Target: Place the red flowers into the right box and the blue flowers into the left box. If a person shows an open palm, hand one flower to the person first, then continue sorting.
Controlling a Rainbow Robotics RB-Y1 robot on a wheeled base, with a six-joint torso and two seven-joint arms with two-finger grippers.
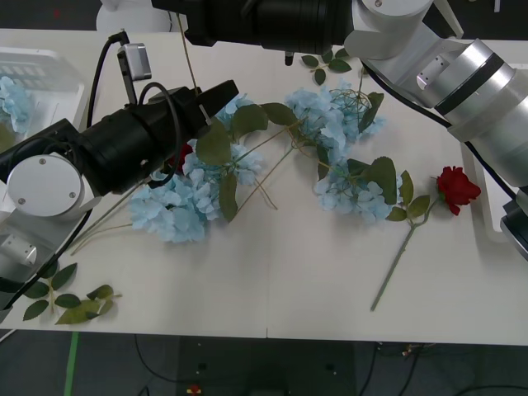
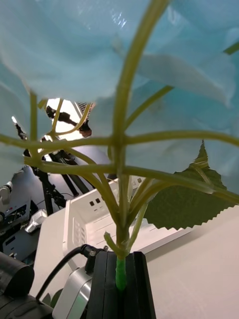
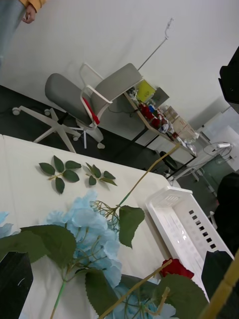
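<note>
Front view: blue flowers point(image 1: 334, 124) lie in a loose heap across the middle of the tabletop point(image 1: 272, 272), with a second clump point(image 1: 169, 210) at the heap's left end.

- One more blue head point(image 1: 11, 101) lies inside the left box point(image 1: 49, 70), far left of the heap.
- A red flower point(image 1: 456, 188) lies just right of the heap with its stem running toward the near edge. A second red flower point(image 3: 174, 269) sits among the heap's leaves.
- The right box point(image 1: 493, 210) is right of the heap, past the first rose.
- Left pincer point(image 1: 219, 95): released, fingers spread, poised over the heap's left part and holding nothing.
- Right pincer point(image 2: 119, 284): clenched on the green stem point(image 2: 121, 149) of a blue flower head point(image 2: 74, 50), raised off the tabletop.
- Leaf sprigs point(image 1: 66, 301) lie loose, near-left of the heap. Another set point(image 1: 326, 62) lies behind it.
</note>
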